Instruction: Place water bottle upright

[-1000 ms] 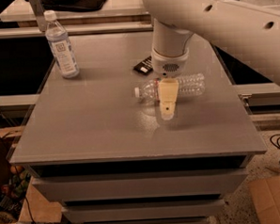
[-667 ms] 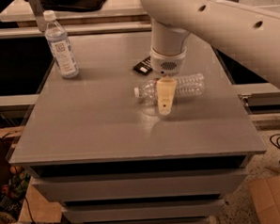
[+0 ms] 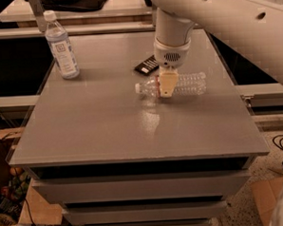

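I see the water bottle (image 3: 190, 84) lying on its side on the grey tabletop (image 3: 109, 131), right of centre, with its white cap pointing left. My claw (image 3: 165, 87) hangs from the white arm (image 3: 231, 15) and sits right at the bottle's shoulder, covering part of it. I cannot tell whether the claw is clenched on the bottle or not. A small dark packet (image 3: 146, 65) lies just behind the bottle. A second bottle (image 3: 62, 47) with a large white and light-blue label stands upright at the far left corner, well apart.
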Controlling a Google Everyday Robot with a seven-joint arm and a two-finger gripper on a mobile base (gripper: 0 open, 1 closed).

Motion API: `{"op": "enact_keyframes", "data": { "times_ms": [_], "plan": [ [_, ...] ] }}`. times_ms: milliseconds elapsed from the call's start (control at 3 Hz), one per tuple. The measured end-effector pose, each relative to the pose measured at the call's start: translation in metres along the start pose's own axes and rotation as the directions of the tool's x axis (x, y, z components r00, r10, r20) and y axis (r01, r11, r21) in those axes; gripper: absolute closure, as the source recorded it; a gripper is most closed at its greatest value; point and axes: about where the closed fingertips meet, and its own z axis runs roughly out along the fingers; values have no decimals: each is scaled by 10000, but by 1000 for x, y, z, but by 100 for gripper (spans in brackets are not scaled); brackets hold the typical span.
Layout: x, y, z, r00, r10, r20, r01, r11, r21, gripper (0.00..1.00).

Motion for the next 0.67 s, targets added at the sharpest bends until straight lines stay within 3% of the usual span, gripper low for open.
{"op": "enact_keyframes", "data": {
  "times_ms": [333, 667],
  "plan": [
    [-3, -5, -14, 9989, -20, 462, 16, 10000, 77, 87],
    [-5, -11, -38, 9830, 123, 1831, -151, 9998, 141, 100]
  ]
}}
